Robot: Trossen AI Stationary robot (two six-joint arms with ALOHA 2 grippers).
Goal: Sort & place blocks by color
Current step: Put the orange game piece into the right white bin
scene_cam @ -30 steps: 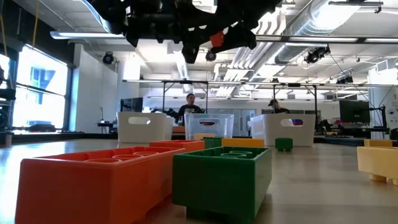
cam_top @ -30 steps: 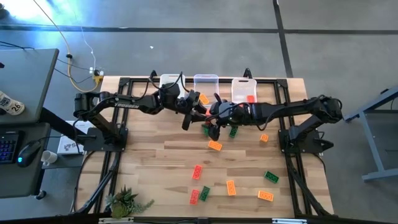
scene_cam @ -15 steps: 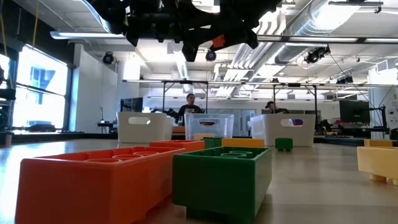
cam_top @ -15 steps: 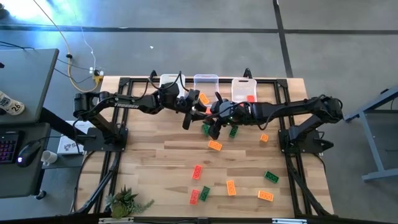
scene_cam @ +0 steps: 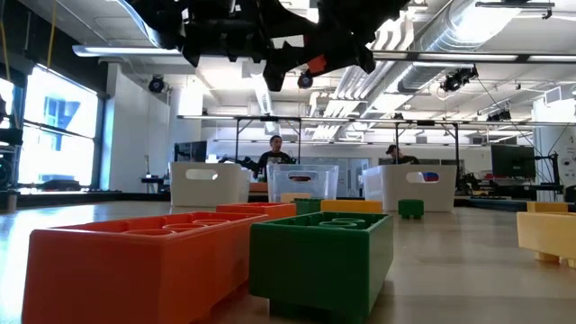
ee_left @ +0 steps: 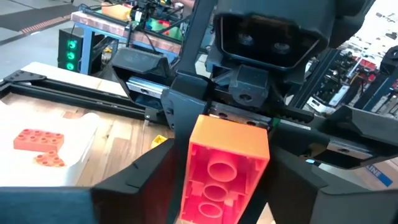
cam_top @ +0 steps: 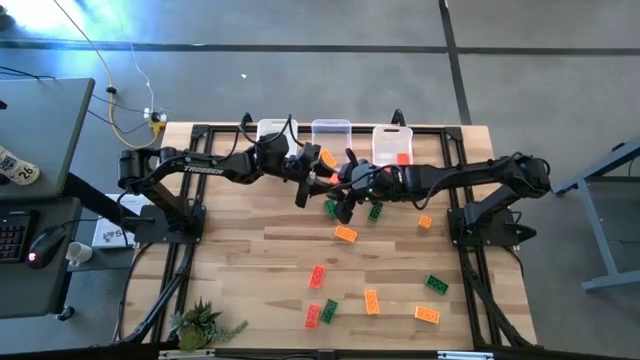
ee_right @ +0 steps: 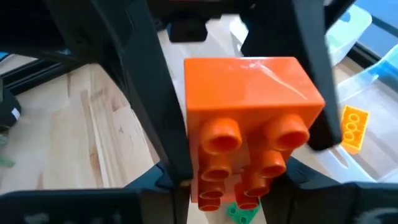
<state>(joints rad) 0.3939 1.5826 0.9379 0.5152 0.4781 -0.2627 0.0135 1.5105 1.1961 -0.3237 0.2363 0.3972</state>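
Observation:
A red-orange block point(cam_top: 322, 178) hangs above the far middle of the table, between my two grippers, which meet tip to tip. My right gripper point(cam_top: 334, 184) reaches in from the right and is shut on the block point(ee_right: 249, 124). My left gripper point(cam_top: 312, 176) reaches in from the left. Its fingers point(ee_left: 155, 177) stand open close on either side of the block point(ee_left: 224, 168). Several green, orange and red blocks lie loose on the table, such as an orange one point(cam_top: 345, 234) and a green one point(cam_top: 375, 211). My right gripper pinches the block's end nearest to it point(ee_right: 205, 186) between its two fingers, on the two long sides. The fingers come slanting down from the table's right and lie along the block. The block is lifted clear, high above the table point(scene_cam: 315, 61). My left gripper: I cannot tell whether its fingers touch the block's sides point(ee_left: 189, 186).
Three translucent white bins stand at the far edge: a left one point(cam_top: 272, 130), a middle one point(cam_top: 330, 133) holding an orange block, a right one point(cam_top: 390, 140) holding red blocks. A small plant point(cam_top: 205, 322) sits at the near left. Bare wood lies at the left.

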